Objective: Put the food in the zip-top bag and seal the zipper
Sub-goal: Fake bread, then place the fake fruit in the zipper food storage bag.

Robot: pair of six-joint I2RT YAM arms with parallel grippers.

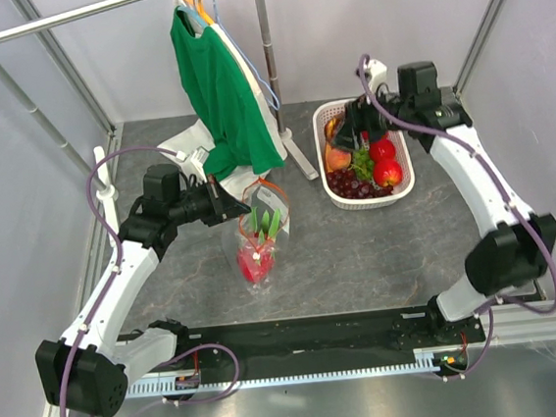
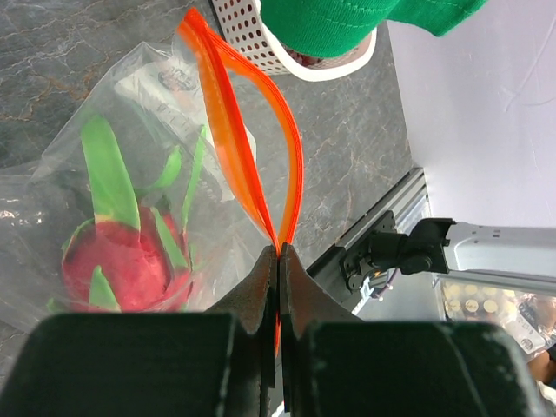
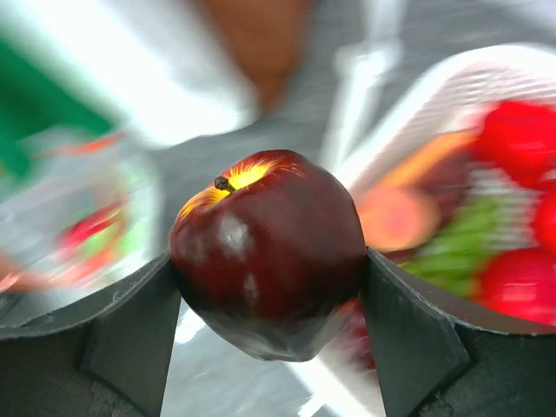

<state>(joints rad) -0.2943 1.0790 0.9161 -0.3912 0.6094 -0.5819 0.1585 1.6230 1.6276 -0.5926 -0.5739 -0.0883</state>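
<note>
Right now the zip-top bag is standing mid-table with a pink dragon fruit sitting inside it, and its orange-red zipper is gaping in a loop. The left gripper is pinching one end of that strip tight. Over the white basket, the right gripper is clamping a dark red apple.

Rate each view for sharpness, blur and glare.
Top external: evenly lit, sharp except for the motion-blurred right gripper, soft shadows. Left wrist: crisp on the orange-red zipper strip pinched in the left hand; the clear plastic bag shows pale sheen over the pink dragon fruit. Right wrist: the dark red apple held in the right hand is sharp with small highlights; everything behind, white lattice basket included, is smeared.
</note>
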